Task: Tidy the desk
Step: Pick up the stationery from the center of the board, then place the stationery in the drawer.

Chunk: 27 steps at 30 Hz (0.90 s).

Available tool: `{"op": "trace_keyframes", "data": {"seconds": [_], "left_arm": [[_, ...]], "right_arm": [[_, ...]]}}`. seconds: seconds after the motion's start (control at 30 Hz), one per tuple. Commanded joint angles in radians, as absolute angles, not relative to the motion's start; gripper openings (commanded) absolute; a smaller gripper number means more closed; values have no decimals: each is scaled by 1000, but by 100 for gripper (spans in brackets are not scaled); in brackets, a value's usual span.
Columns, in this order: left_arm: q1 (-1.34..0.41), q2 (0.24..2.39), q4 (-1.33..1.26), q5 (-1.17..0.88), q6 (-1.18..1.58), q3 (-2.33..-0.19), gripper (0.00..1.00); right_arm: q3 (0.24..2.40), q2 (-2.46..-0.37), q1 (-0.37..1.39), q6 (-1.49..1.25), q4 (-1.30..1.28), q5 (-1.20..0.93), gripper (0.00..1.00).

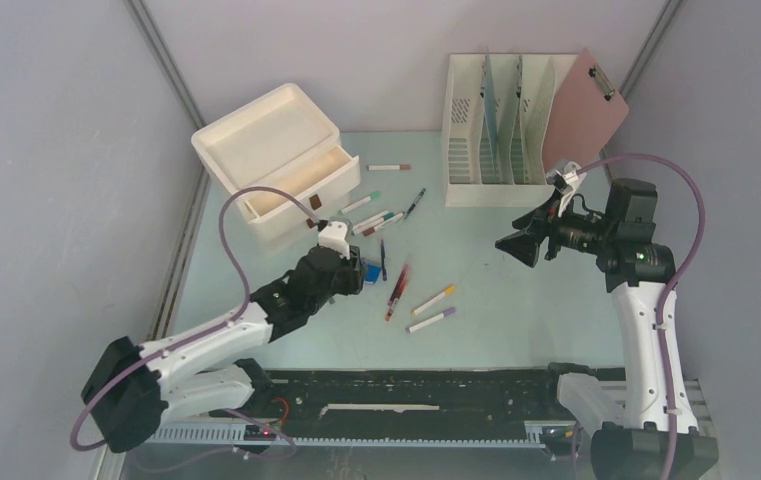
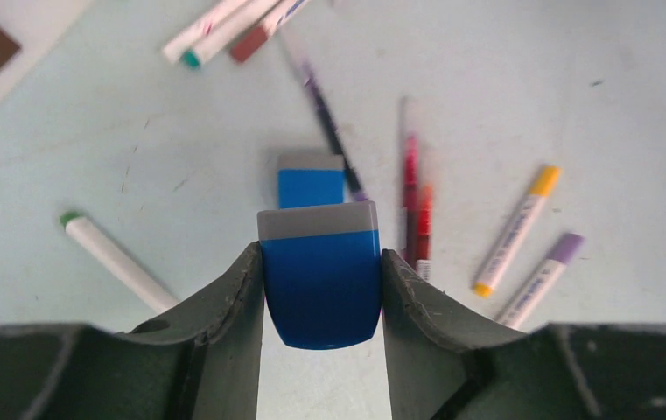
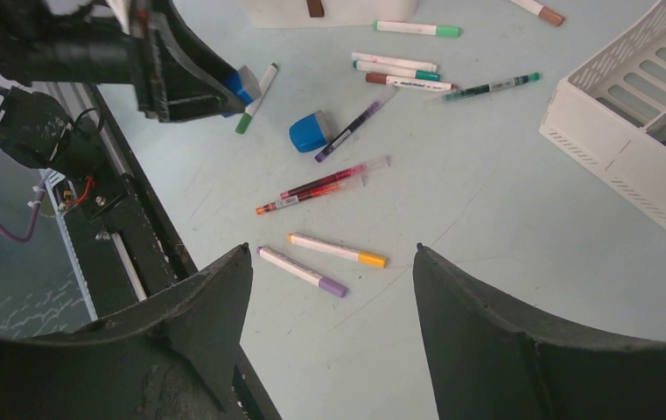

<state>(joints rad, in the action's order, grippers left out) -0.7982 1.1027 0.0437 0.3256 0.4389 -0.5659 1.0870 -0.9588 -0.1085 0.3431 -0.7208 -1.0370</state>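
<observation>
Plenty of room over the bare counter [image 1: 536, 310] at lower right. Blocked in the middle by loose pens [image 1: 397, 285], upper left by a drawer box [image 1: 276, 150], upper right by a file rack [image 1: 464, 130].

seemingly purple pen [image 2: 325, 118] blurred, clipboard [image 1: 596, 105] partly hidden
</observation>
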Motion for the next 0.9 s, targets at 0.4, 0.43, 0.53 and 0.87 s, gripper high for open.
{"op": "trace_keyframes", "data": {"seconds": [0.4, 0.43, 0.53, 0.87], "left_arm": [[-722, 800, 136, 246, 180, -700, 0], [-717, 793, 143, 248, 169, -717, 0], [-708, 772, 159, 261, 139, -749, 0], [-633, 773, 127, 252, 135, -781, 0]], "right_arm": [[1085, -953, -101, 363, -707, -1033, 75], [1086, -957, -99, 364, -706, -1031, 75], [1086, -957, -99, 364, -707, -1030, 75], [1085, -955, -104, 364, -707, -1038, 75]]}}
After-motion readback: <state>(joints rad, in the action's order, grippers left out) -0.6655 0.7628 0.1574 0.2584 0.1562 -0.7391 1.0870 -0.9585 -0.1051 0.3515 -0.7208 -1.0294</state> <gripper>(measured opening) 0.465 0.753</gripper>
